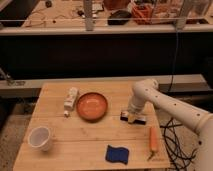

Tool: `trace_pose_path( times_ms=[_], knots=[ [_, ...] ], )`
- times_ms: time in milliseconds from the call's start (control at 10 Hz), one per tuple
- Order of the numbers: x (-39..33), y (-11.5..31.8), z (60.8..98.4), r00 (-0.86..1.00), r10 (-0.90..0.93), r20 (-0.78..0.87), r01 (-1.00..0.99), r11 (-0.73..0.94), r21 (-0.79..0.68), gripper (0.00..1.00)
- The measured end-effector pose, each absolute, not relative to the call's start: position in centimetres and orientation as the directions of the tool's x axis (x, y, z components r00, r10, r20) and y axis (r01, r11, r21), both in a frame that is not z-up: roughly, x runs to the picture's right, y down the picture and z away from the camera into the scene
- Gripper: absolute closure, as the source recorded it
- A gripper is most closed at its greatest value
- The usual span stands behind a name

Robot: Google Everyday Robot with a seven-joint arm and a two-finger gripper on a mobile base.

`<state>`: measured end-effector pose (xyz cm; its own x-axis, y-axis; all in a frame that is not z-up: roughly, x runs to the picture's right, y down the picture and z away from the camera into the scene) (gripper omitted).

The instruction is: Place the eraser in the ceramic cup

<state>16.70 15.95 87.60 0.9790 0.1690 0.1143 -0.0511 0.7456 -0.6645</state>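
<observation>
At table (100, 150) R side, just R of bowl (92, 105) | gripper (132, 117) down on eraser (142, 119), bar's long axis L-R | we can't tell if grip's made | ceramic cup (40, 137) well apart, far L-front | we reckon nxt: lift, carry L.

Warm, dim light is falling from above onto the wooden worktop (75, 146), while the wall behind is sitting in deep shadow. The gripper (133, 118), low on the worktop just right of the orange bowl (92, 105), is catching that light palely. No glare is showing.
</observation>
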Motion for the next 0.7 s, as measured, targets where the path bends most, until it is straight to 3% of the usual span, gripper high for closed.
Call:
trace_pose_path(
  times_ms=[100,700],
  knots=[
    [16.7,15.0,86.6,0.979,0.167,0.121,-0.046,0.747,-0.663,0.99],
    [16.5,12.7,84.4,0.973,0.157,0.167,-0.008,0.752,-0.659,1.00]
  ],
)
